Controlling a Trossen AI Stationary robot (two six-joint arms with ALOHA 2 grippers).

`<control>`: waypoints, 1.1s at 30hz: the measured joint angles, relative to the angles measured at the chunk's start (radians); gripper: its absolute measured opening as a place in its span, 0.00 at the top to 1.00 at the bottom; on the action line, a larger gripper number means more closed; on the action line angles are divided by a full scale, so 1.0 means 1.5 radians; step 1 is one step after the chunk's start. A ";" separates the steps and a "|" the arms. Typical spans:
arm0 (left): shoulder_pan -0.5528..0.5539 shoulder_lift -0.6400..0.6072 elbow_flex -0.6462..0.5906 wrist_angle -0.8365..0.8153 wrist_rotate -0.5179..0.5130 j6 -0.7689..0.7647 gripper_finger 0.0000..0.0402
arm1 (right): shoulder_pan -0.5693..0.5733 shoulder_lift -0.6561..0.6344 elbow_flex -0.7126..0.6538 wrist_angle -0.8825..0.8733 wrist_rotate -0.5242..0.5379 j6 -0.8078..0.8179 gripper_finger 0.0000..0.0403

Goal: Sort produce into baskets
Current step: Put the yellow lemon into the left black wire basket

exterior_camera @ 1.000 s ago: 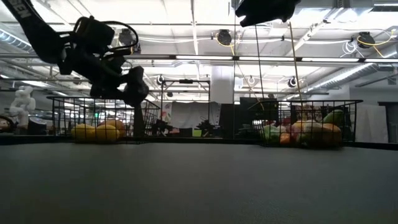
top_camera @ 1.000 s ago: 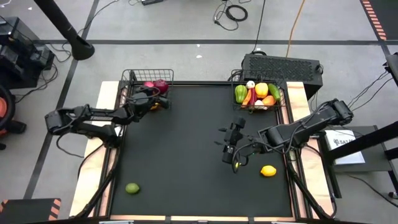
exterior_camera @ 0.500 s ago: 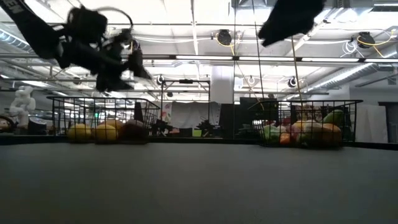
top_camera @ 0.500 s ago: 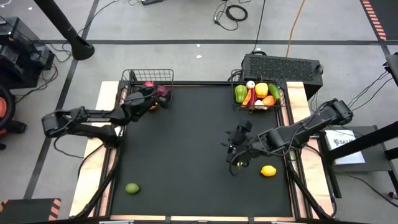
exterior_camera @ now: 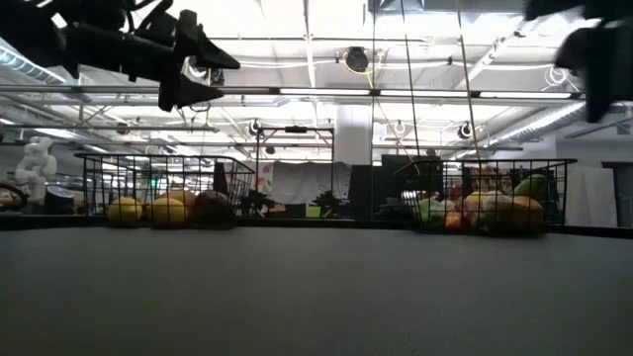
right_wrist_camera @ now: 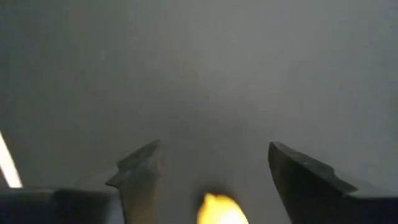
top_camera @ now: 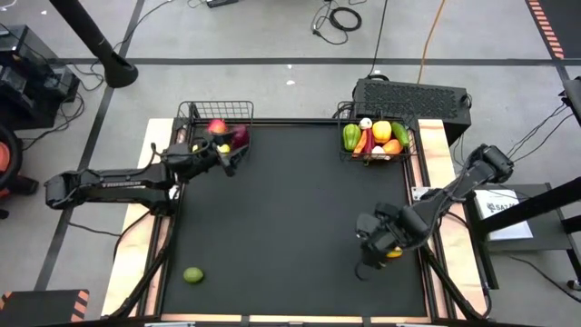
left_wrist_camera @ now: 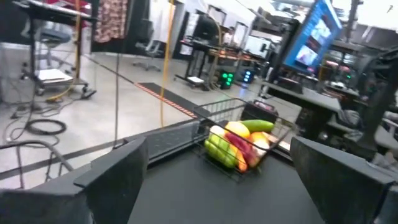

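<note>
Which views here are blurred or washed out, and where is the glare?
Right wrist view: soft all over, the lemon a yellow smear between the right hand fingers. Low view: bright ceiling lights behind, arms in silhouette, right arm motion-blurred. Left wrist view: slightly smeared, far basket readable. High view: even, sharp.

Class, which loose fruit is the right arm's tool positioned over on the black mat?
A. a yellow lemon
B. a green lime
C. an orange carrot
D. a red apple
A: the right tool is over the yellow lemon, which shows between its open fingers; the green lime lies apart.
</note>
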 joint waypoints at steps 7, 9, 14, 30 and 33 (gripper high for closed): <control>-0.021 -0.018 0.000 -0.011 0.004 0.010 0.01 | 0.069 0.041 0.000 -0.059 -0.035 0.019 0.14; -0.026 -0.019 0.000 -0.011 0.006 0.010 0.01 | 0.080 0.063 -0.001 -0.074 -0.049 0.019 0.13; -0.037 -0.020 0.000 -0.014 0.007 0.010 0.01 | 0.101 0.109 -0.041 -0.076 -0.125 0.015 0.12; -0.037 -0.020 0.000 -0.023 0.008 0.017 0.01 | 0.120 0.134 -0.146 0.017 -0.172 -0.013 0.33; -0.037 -0.020 0.000 -0.022 0.019 0.029 0.01 | 0.118 0.134 -0.137 0.020 -0.169 0.004 0.42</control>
